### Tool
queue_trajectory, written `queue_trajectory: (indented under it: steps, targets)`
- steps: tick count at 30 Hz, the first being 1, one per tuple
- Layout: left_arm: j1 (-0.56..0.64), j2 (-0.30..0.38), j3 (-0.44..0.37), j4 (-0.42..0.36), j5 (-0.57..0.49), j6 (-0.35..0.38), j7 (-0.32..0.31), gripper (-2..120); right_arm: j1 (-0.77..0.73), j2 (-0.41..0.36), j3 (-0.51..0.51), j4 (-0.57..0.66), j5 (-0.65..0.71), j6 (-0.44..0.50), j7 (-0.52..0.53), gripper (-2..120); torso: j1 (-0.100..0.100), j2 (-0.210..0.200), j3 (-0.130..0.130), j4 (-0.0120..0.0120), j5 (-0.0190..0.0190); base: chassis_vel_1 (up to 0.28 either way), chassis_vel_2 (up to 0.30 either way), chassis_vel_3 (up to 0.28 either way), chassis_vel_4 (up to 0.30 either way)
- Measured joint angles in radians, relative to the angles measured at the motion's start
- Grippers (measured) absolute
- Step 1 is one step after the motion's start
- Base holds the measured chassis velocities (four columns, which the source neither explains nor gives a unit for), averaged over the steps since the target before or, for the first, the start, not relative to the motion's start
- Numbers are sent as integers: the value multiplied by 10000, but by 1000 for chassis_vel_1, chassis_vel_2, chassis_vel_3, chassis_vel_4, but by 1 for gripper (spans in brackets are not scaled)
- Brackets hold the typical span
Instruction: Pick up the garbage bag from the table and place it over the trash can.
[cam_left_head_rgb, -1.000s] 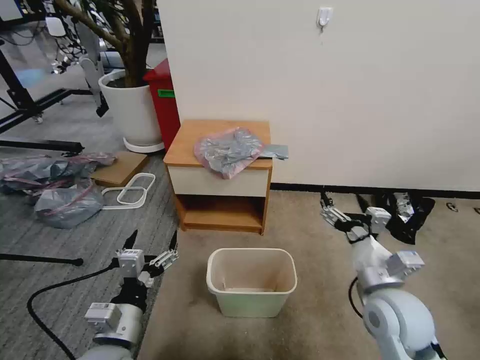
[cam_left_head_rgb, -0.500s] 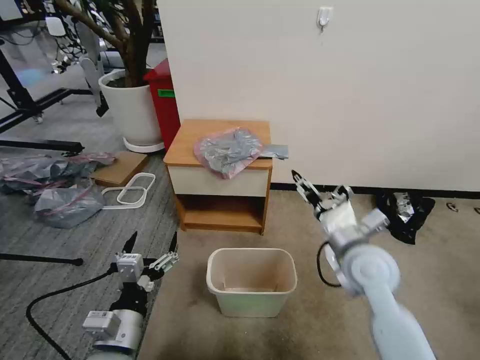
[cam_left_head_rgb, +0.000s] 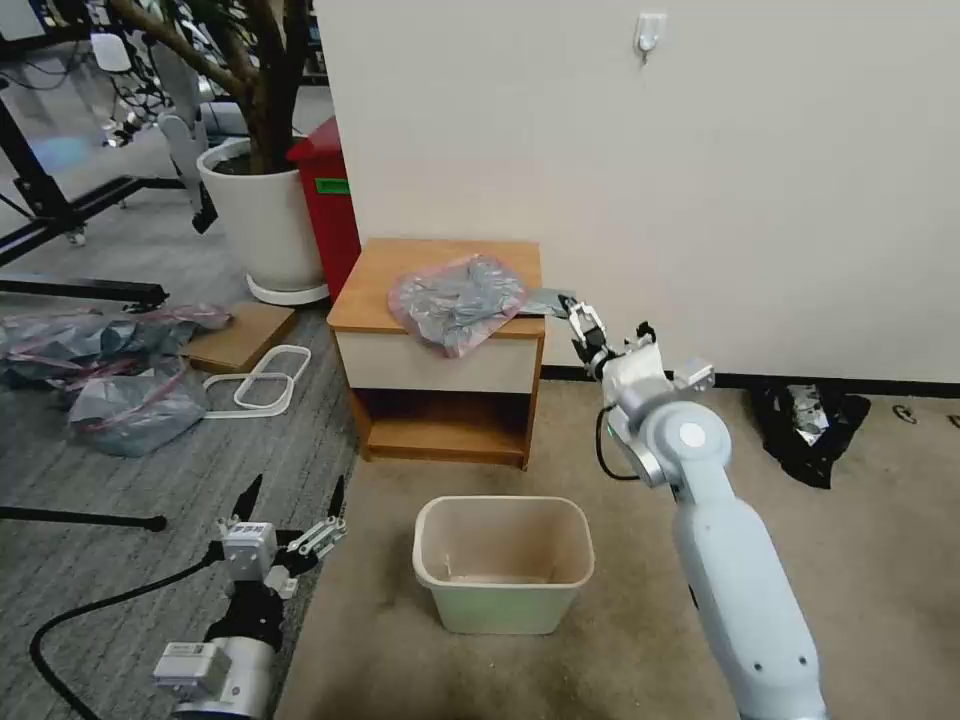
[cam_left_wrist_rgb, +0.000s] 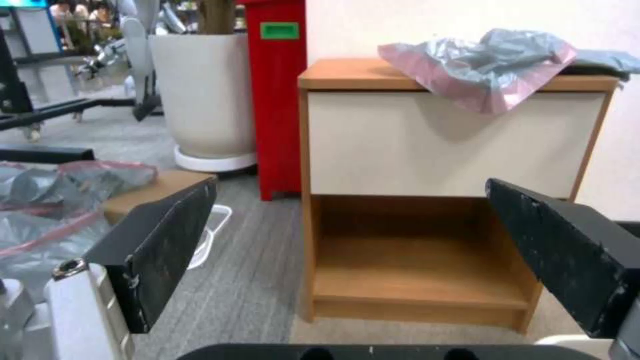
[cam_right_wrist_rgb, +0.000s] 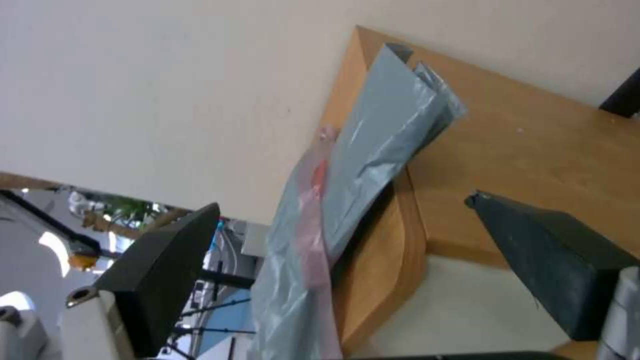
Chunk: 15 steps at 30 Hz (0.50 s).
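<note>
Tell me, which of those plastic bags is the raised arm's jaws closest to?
The grey, pink-rimmed garbage bag on the table. The right gripper is beside it, jaws open; the grey-pink bags and black bag lie on the floor.

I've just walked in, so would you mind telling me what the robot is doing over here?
The right gripper, fingers open, is reaching toward the garbage bag, which lies crumpled on the table and hangs over its front edge. It has not gripped the bag yet. The left gripper waits open, to the left of the trash can, which stands unlined on the floor before the table.
</note>
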Motion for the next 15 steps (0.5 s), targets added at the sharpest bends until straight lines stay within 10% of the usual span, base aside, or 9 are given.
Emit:
queue_trajectory:
  steps: [15]
  targets:
    - [46,-124,-172,76,125,-53,-13,100,1168,573,-216,-1962,-472,453,-305,95,0,0,0,0,1,0,0,0,0]
